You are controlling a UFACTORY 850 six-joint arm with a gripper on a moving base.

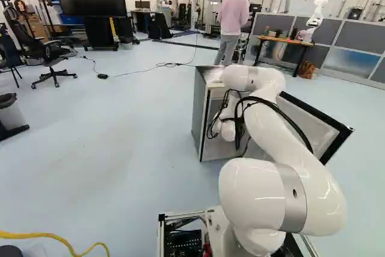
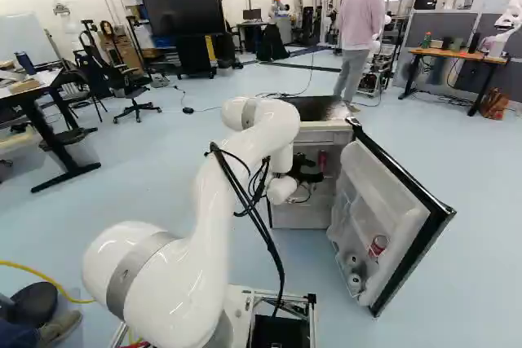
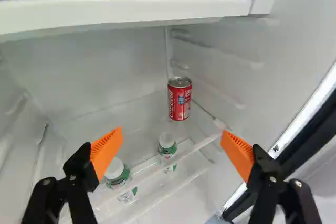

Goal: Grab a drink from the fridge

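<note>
Our end effector (image 3: 171,131) is inside the fridge (image 1: 200,115), spread wide, with nothing between the orange pads (image 3: 106,150). Taking twelve o'clock as straight ahead of it, the red can (image 3: 179,98) lies almost at twelve, beyond the fingertips, upright on a shelf by the back corner. Its long axis is vertical, so the pads should close across its round side. A bottle (image 3: 167,147) sits nearer at twelve, apparently lower; another bottle (image 3: 116,174) is towards ten. We judge the next move a reach towards twelve, staying clear of the rack (image 3: 126,17) above.
</note>
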